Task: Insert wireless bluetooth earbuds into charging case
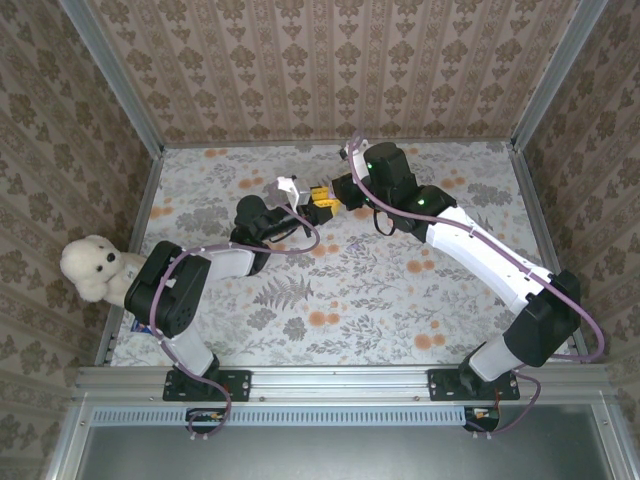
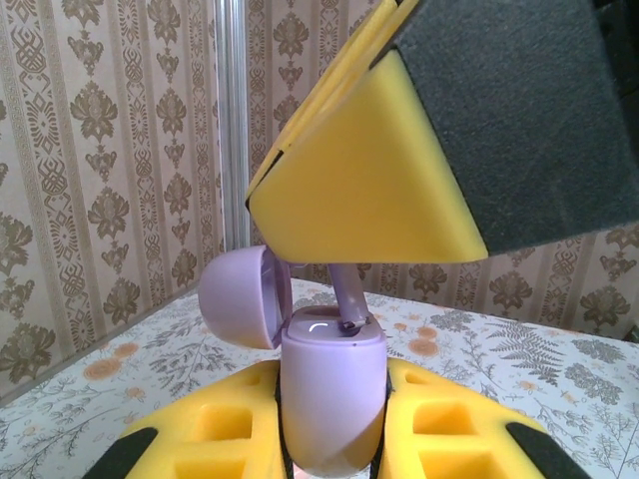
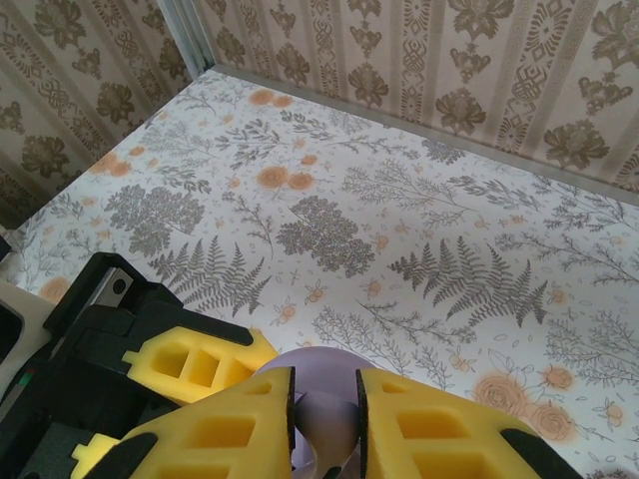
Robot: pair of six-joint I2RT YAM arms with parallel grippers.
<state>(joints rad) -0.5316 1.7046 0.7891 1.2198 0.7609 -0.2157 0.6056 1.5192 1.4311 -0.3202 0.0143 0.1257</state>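
Foam L fingers (image 2: 449, 439) pinch glossy rounded lilac case (image 2: 334, 399); R fingers (image 3: 240, 424) sit around earbud (image 2: 347, 294).

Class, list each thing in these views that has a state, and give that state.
charging case: upright, clamped in left gripper
lid: open, hinged back
earbud: between right gripper's fingers, lower end at case's opening
left gripper: shut on charging case
right gripper: part open around earbud

A: First entry?
B: White plush teddy bear (image 1: 92, 266), one, at the left edge of the table cover, beside the wall.
A: Table cover?
B: Floral print (image 1: 330, 300), grey ferns and orange blossoms.
A: Surround?
B: Damask wallpaper (image 1: 330, 70) on three sides; aluminium corner posts (image 1: 110, 75).
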